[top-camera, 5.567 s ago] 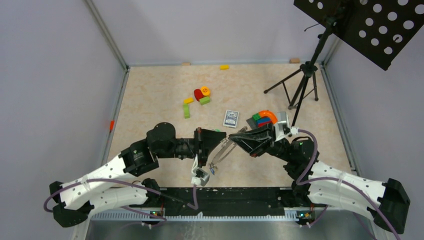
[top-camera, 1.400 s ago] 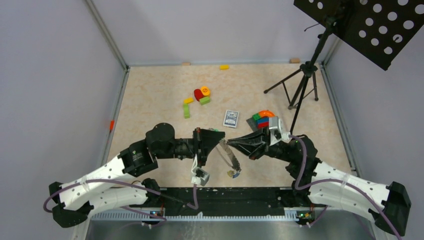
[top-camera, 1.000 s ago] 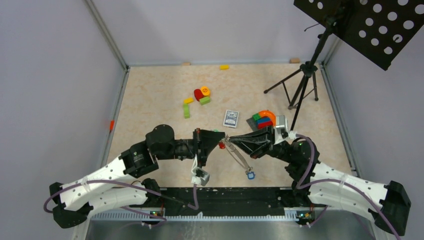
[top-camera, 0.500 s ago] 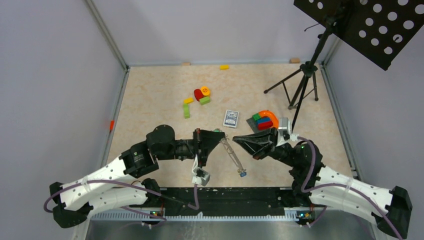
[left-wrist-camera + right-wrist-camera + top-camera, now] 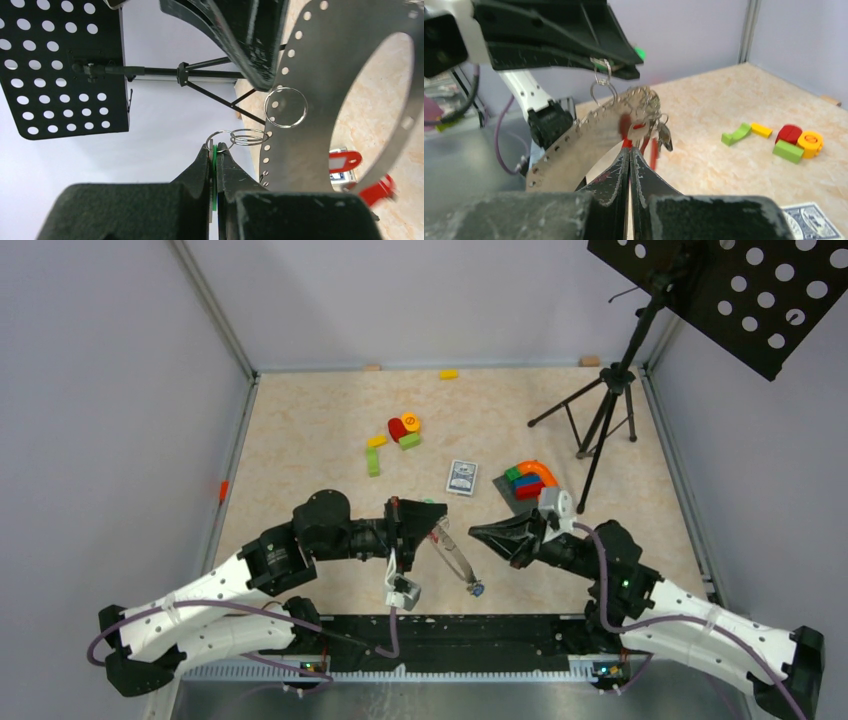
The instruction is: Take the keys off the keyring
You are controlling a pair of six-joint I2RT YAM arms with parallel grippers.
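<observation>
My left gripper [image 5: 437, 524] [image 5: 215, 146] is shut on a thin green key tag [image 5: 215, 170]. Small split rings [image 5: 248, 136] link the tag to the keyring [image 5: 455, 558] [image 5: 300, 100] [image 5: 574, 145], a wide grey perforated metal band hanging below it in the air. Keys with red tags [image 5: 649, 127] [image 5: 345, 161] cluster on the band, and a blue tag [image 5: 477, 589] dangles at its low end. My right gripper [image 5: 472, 533] [image 5: 629, 149] is shut a short way right of the band. Its tips point at the key cluster, and nothing shows between them.
A playing-card box [image 5: 461, 477] [image 5: 811, 220] lies behind the grippers. Toy blocks [image 5: 404, 430] [image 5: 794, 142] sit further back, and an orange arch with blocks [image 5: 527, 478] is at the right. A music stand's tripod [image 5: 600, 410] stands back right.
My right gripper has drawn back from the left gripper, toward the near right. The keyring has swung under the left gripper, its low end moving left.
</observation>
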